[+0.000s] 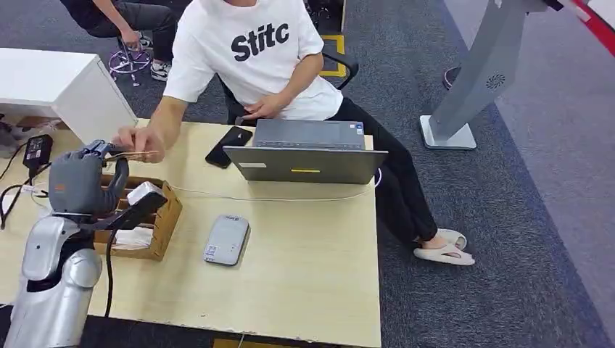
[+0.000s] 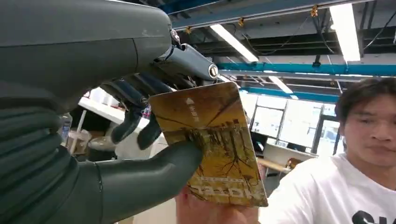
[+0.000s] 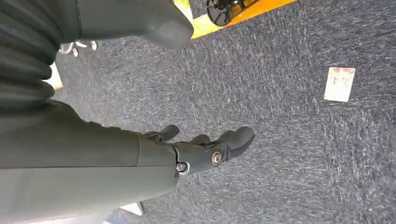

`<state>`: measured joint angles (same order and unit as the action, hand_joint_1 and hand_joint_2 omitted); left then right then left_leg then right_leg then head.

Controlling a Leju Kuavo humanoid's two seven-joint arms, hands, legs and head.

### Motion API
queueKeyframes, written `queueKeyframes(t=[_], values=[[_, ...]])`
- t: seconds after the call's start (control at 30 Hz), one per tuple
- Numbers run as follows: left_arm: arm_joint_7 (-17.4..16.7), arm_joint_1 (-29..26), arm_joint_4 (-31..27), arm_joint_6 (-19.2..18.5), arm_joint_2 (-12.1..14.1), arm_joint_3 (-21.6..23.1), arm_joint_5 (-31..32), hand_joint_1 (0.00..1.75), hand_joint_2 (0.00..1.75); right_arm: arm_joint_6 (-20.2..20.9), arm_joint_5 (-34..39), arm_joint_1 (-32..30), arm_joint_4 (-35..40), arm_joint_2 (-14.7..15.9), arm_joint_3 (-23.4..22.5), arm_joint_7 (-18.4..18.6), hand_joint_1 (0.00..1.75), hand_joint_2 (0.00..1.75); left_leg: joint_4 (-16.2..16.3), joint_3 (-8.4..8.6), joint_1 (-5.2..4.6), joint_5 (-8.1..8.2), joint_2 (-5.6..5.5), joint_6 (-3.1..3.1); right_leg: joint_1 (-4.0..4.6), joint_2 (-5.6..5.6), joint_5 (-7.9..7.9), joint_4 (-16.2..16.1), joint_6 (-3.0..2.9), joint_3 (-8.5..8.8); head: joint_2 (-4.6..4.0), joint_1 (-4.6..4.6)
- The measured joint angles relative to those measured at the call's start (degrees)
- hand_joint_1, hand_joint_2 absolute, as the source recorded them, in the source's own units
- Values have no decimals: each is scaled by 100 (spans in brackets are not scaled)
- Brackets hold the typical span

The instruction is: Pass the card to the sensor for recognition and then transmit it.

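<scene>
The left hand (image 2: 140, 140) pinches the card (image 2: 210, 144) over the tabletop's (image 1: 304, 254) far corner, where a person's hand (image 1: 141, 141) touches it, so handover seems underway, while the right hand (image 3: 205, 149) hangs empty, fingers apart.

Yellow-brown printed card (image 2: 210, 144), pinched in left hand (image 2: 140, 116), person's hand (image 1: 139, 139) touching.

Counts: 1 card (image 2: 211, 144), 1 sensor (image 1: 226, 240), 1 laptop (image 1: 307, 151), 1 phone (image 1: 228, 146), 1 wooden box (image 1: 165, 220), 1 wooden table (image 1: 312, 261), 1 white cabinet (image 1: 65, 88). 2 people: one in a white tee (image 1: 250, 51), one seated behind (image 1: 120, 18). 1 kiosk stand (image 1: 482, 76). 1 white tag (image 3: 339, 84) on the carpet. 2 robot hands: left (image 1: 80, 181), right (image 3: 205, 149).
</scene>
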<state>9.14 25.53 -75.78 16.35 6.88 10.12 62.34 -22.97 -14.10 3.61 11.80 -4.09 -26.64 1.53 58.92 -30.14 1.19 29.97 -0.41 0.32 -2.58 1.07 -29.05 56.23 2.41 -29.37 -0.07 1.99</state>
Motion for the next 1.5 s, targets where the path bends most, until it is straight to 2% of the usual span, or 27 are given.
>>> queueKeyframes(t=[0.33,0.5,0.57,1.4,1.5], values=[[50,-18,76,-39,-7,68,-192,175,175,-11,-9,-1,-18,-20,20,2,0,175,0,-2,0,0,-1,0,0,-1,0,1,0,1,0,0],[111,-83,76,-491,-15,264,-269,175,175,-4,13,-2,-24,-33,20,-2,0,175,0,-3,0,0,-2,0,0,-2,0,1,0,1,0,0],[114,-104,76,-564,-15,337,-273,175,175,-2,11,-1,-24,-37,20,-4,0,175,0,-3,0,0,-2,0,0,-1,0,1,0,1,0,-2],[114,-132,76,-636,-15,474,-275,175,175,0,-4,-3,-24,-46,20,-4,0,175,0,-3,0,0,-3,0,0,-3,0,2,0,1,0,0],[101,-139,175,-1078,7,816,-247,175,175,33,-37,-2,-24,-59,17,-57,0,175,0,-3,0,0,-4,0,0,-3,0,2,0,1,0,0]])
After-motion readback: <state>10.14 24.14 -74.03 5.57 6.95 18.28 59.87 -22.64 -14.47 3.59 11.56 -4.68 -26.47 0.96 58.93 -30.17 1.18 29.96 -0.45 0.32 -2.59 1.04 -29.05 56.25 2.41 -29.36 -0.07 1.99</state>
